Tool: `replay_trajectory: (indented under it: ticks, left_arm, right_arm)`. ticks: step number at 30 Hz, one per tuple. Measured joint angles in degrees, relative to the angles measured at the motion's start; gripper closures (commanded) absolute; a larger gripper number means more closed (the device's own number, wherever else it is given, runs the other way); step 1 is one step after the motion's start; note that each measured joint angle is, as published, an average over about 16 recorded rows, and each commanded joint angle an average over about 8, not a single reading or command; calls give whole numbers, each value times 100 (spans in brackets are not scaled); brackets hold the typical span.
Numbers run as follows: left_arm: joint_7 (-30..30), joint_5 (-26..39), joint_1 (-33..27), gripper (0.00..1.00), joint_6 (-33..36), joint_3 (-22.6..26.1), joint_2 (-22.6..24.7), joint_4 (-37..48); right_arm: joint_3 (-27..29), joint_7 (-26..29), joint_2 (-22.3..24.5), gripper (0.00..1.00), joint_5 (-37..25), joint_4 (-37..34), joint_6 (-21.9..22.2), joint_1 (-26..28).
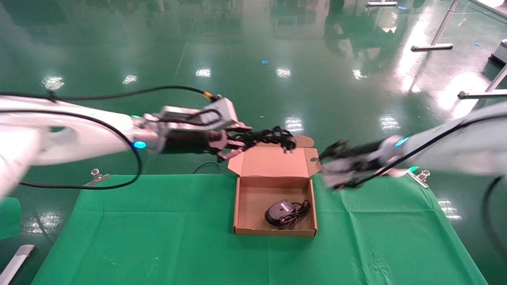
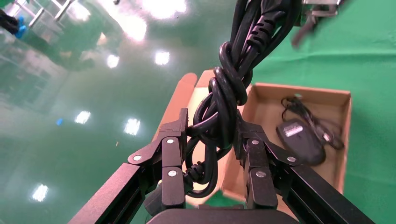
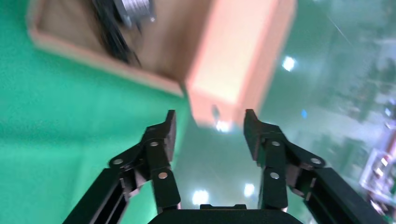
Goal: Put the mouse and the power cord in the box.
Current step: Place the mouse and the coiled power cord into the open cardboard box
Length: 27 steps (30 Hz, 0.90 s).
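The brown cardboard box [image 1: 273,229] lies open on the green cloth, its flap lid [image 1: 274,162] tilted up at the far side. Inside it rests the black mouse [image 1: 279,212] with its thin cable beside it, also seen as the mouse [image 2: 301,140] in the left wrist view. My left gripper [image 1: 233,144] is shut on the power cord [image 1: 269,138], a knotted black bundle held in the air over the lid's far edge; the power cord [image 2: 224,102] fills the space between the fingers. My right gripper [image 1: 330,154] hovers open and holding nothing just right of the lid, with the box [image 3: 140,70] beyond its fingertips.
A green cloth [image 1: 158,237] covers the table, held by metal clips [image 1: 97,176] at the far corners. Beyond the table's far edge is a glossy green floor with metal frame legs [image 1: 431,46] at the upper right. A white object [image 1: 16,263] lies at the lower left.
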Motion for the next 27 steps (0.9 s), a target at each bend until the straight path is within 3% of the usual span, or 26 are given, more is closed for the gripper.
replay_trajectory:
  ticks: [5, 14, 20, 27]
  left_arm:
    - [-867, 235, 711, 100, -271, 330, 11, -1392]
    - [-2463, 54, 1510, 100, -748, 1546, -33, -2945]
    - [-3366, -168, 1675, 100, -1219, 2289, -57, -3319]
    - [-4091, -352, 1674, 100, -1804, 2942, -71, -3530]
  right_arm:
    - [-75, -38, 439, 0, -140, 86, -395, 488]
    - [-247, 464, 1194, 0, -428, 807, -1053, 987]
    - [-386, 1164, 1715, 0, -670, 1843, -1469, 1107]
    - [-528, 2381, 2358, 0, -1059, 3553, -1764, 1098]
